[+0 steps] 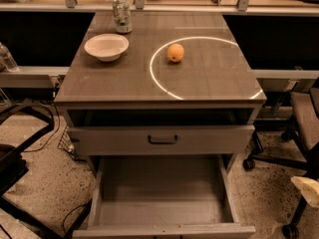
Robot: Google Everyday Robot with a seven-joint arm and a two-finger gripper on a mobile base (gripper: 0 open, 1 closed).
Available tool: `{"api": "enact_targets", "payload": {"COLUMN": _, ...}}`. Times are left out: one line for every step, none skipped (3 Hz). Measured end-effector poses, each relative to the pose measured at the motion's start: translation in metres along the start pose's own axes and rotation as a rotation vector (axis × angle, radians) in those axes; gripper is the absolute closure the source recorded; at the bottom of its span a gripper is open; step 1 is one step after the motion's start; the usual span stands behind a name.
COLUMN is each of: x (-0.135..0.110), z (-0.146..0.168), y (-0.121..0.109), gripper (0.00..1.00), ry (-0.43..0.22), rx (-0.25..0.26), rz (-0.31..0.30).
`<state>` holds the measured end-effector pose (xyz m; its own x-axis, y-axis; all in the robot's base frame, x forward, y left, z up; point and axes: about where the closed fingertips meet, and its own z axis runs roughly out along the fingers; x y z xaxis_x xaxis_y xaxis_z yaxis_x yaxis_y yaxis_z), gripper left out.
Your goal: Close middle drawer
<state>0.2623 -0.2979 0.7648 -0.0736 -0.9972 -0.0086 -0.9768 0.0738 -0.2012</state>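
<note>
The middle drawer (162, 195) is pulled far out of the grey cabinet toward me. Its long shallow grey box is empty and its front panel (164, 231) lies at the bottom edge of the view, with the handle hidden. Above it the top drawer (162, 139), with the taller front and a dark bar handle, stands slightly open. Only a pale tip of my gripper (305, 189) shows at the right edge. It is low down, to the right of the open middle drawer and apart from it.
On the cabinet top (209, 83) are a white bowl (105, 46), a drink can (121, 15) and an orange (175, 52) inside a ring of light. An office chair (304, 118) stands at the right. A dark frame and cables (20, 158) lie at the left.
</note>
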Motion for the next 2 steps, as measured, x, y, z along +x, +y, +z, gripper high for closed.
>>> {"api": "enact_targets", "payload": {"x": 0.0, "z": 0.0, "y": 0.0, "gripper": 0.0, "ry": 0.0, "rx": 0.0, "rz": 0.0}}
{"api": "enact_targets", "payload": {"x": -0.007, "z": 0.028, "y": 0.006, "gripper": 0.0, "ry": -0.051, "rx": -0.006, "rz": 0.01}}
